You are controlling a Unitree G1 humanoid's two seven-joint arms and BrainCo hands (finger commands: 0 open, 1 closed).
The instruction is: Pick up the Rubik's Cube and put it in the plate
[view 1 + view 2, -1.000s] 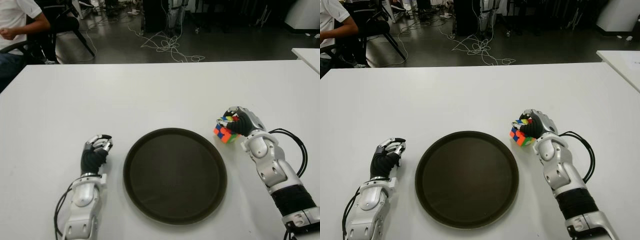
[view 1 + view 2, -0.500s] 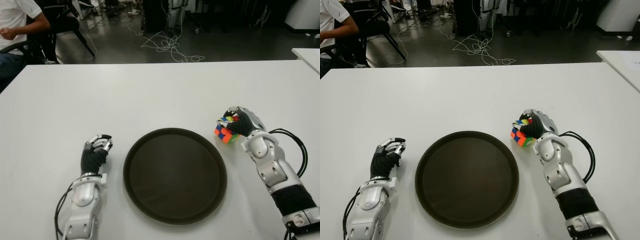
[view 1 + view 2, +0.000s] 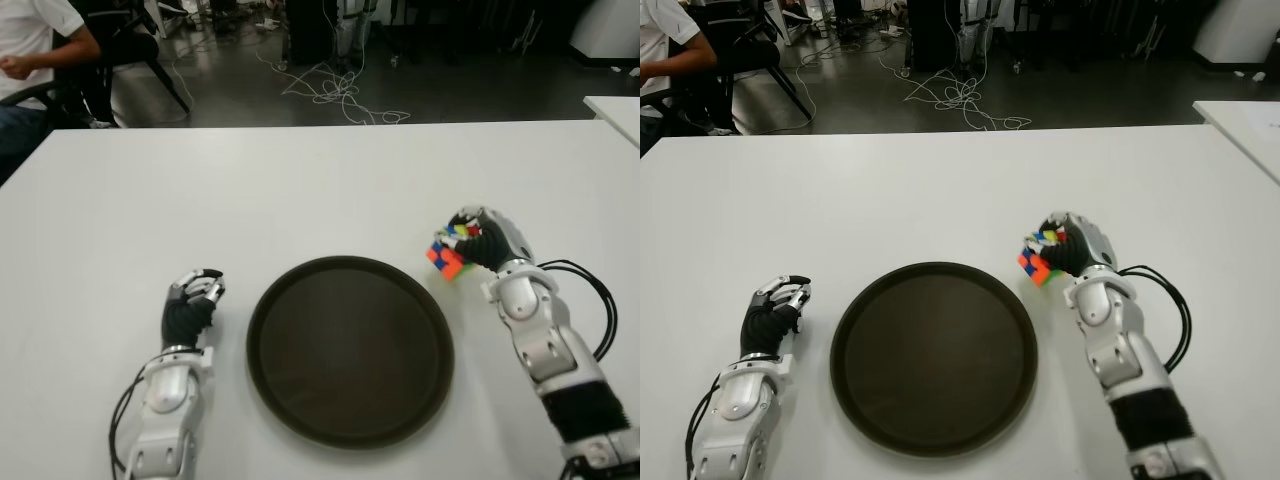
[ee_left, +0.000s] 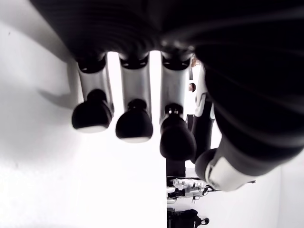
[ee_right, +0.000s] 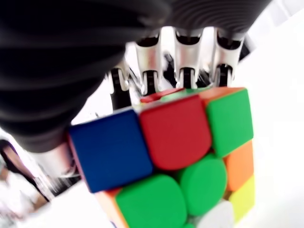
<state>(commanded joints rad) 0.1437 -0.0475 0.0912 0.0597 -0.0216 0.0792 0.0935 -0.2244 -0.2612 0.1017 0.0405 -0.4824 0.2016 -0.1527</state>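
My right hand (image 3: 480,235) is shut on the Rubik's Cube (image 3: 449,252), holding it a little above the white table (image 3: 300,190), just off the right rim of the round dark plate (image 3: 350,350). The right wrist view fills with the cube (image 5: 171,156), red, blue, green and orange faces showing, my fingers (image 5: 183,61) wrapped over its far side. My left hand (image 3: 193,297) shows to the left of the plate with fingers curled and nothing in them; the left wrist view shows those fingertips (image 4: 135,126) over bare table.
A person (image 3: 40,45) sits on a chair beyond the table's far left corner. Cables (image 3: 335,90) lie on the floor behind the table. A second white table's corner (image 3: 615,110) shows at the far right. A black cable (image 3: 590,290) loops beside my right forearm.
My right hand has lifted slightly with the cube and tilted it a little toward the plate. The left hand has not moved.
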